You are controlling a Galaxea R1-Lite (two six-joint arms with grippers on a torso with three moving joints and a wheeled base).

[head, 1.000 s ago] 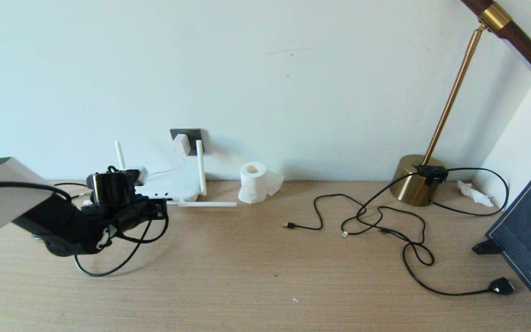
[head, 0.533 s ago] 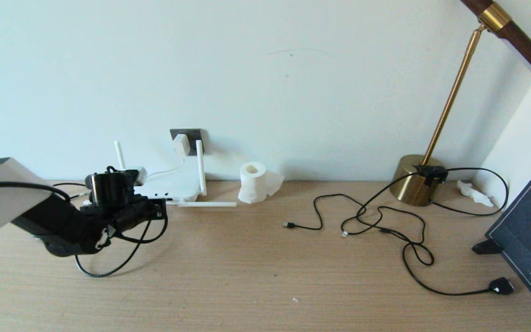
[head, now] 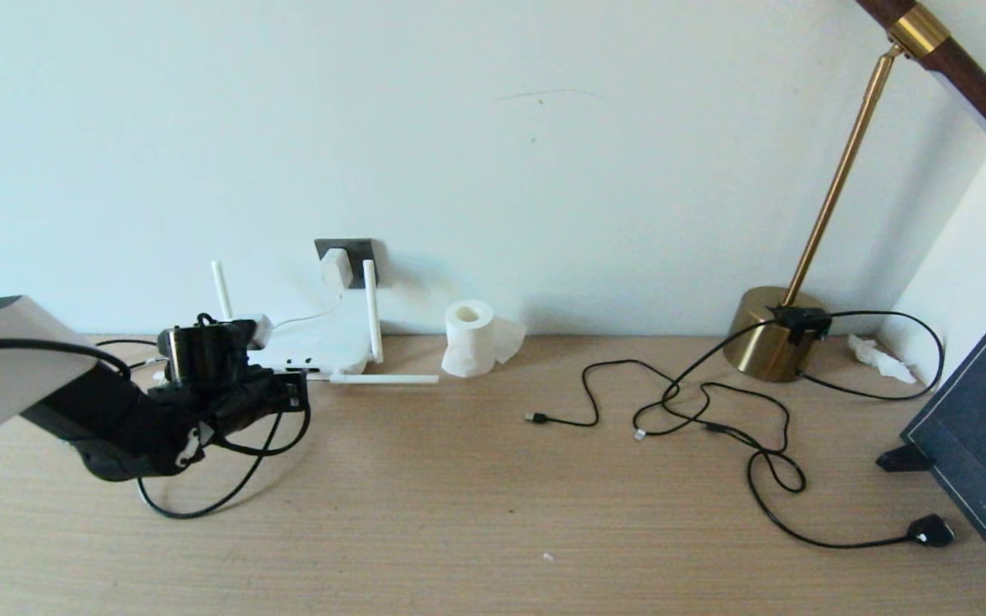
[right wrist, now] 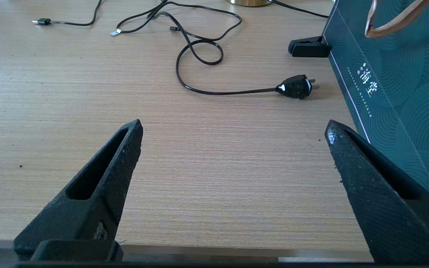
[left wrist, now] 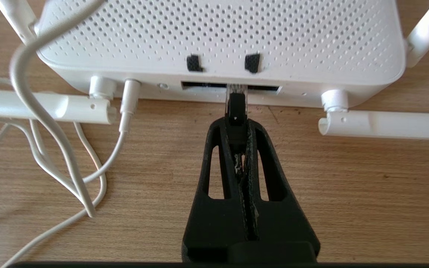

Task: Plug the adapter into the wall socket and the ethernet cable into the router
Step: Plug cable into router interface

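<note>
At the left end of a wood-grain desk [head: 493,496], the left gripper [left wrist: 237,124] presses the ethernet cable [head: 228,492] plug's clear tip into the dark port slot on the front edge of the router [left wrist: 218,33], its black lattice fingers [left wrist: 214,149] clamped tight on the plug's black boot. The router is a flat white shell with a perforated top (two small black tabs sit above the ports), and its stick antennas [left wrist: 385,124] lie along the desk on either side or stand upright. A thin white cord [left wrist: 125,123] runs from a round jack beside the ports and loops loosely over the wood. Behind the router, the adapter [head: 337,268], a small white block, sits in the dark grey wall socket [head: 354,253] on the pale wall. The black cable trails from the gripper in a slack loop on the desk. The right gripper [right wrist: 233,128] hangs over bare desk near the front edge, its textured black jaws spread wide and holding nothing. Beyond it lie a tangled black power lead [right wrist: 199,56] ending in a pronged plug [right wrist: 296,86], a dark teal patterned box [right wrist: 397,82], a brass lamp base [head: 771,338] and a tissue roll [head: 469,338].
</note>
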